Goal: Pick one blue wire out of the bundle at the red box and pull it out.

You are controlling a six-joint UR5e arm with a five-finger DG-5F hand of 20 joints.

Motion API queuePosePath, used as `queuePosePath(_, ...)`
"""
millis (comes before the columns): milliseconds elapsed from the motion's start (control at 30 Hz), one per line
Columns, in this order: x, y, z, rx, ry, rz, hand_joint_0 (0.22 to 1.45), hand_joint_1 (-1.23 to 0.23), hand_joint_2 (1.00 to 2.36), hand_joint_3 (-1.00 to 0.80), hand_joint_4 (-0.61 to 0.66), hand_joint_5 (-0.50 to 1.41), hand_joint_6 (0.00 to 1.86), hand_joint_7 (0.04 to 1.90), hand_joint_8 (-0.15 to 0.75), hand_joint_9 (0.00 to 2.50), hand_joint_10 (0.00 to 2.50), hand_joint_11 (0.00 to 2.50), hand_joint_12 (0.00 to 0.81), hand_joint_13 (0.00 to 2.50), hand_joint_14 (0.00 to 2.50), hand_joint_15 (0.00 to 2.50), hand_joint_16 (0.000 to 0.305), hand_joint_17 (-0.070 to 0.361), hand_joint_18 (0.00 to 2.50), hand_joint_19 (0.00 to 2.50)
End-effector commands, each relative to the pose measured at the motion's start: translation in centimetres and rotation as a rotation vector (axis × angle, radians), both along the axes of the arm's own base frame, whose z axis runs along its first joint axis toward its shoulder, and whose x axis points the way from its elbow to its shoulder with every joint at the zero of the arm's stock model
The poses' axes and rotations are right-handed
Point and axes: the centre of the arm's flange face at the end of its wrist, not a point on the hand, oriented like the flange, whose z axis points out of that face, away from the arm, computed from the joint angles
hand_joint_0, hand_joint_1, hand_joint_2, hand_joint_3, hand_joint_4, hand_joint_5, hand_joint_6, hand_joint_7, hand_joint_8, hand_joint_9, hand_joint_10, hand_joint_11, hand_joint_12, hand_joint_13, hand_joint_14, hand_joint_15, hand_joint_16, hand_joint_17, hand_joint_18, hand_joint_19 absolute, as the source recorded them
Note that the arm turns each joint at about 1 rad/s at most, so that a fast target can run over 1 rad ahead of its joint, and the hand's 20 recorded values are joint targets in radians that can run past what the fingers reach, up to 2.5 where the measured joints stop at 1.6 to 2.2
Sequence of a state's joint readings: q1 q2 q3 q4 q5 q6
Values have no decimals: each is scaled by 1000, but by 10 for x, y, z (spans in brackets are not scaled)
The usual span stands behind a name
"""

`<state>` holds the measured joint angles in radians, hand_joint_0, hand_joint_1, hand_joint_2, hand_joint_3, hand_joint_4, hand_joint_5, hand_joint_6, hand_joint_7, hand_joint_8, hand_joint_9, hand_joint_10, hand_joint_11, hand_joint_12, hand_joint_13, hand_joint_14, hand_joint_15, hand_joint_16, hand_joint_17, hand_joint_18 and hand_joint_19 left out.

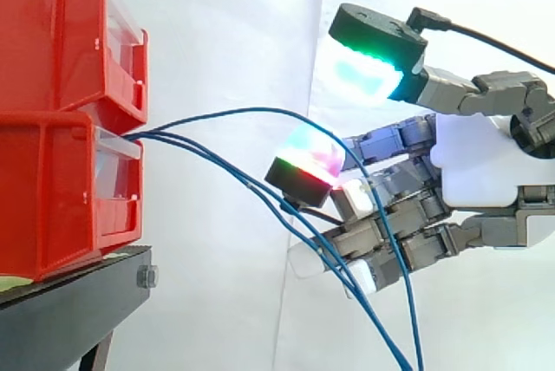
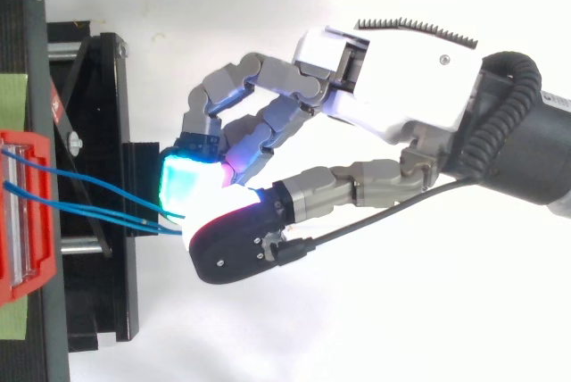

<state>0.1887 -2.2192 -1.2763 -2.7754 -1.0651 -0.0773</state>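
The blue wires (image 1: 152, 134) are seen issuing as a bundle from the seam at the top front edge of the red box (image 1: 52, 206), where an upper red bin (image 1: 52, 33) is stacked on it. Their ends are thus held at the box while the free lengths are left to sag outward and downward from its front. One strand, the uppermost wire (image 1: 260, 110), is arched higher than the rest on its way out from the box. It is judged the easiest to single out, since it is parted from the others there. The robot hand (image 1: 481, 163) is held about level with the box's top and well out from its front, its half-bent fingers threaded among the wires. The green-glowing thumb pad (image 1: 368, 72) is raised clear above the red-glowing pad (image 1: 308, 163), so the hand is spread apart and no wire is seen clamped. This posture is judged a preparation for closing on one strand. The box is carried on a black stand (image 1: 78, 297) beneath it, and a white curtain (image 1: 225, 24) is hung behind it.
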Motion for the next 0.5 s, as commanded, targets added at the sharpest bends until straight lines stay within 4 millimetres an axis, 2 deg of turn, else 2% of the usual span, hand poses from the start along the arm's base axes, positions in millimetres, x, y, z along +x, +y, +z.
queuePosePath(0,0,0,-1,17,-3,0,460,-723,1000,-500,245,-167,907,967,435,1060,15,769,496,764,12,362,62,140,817,468)
queuePosePath(267,0,0,1,31,-9,0,540,-823,1000,-500,221,-159,919,1039,404,1012,16,766,468,738,12,355,56,127,770,469)
queuePosePath(467,0,1,1,62,-19,2,542,-841,1000,-500,225,-158,922,1046,397,991,14,774,462,728,13,359,56,126,765,466)
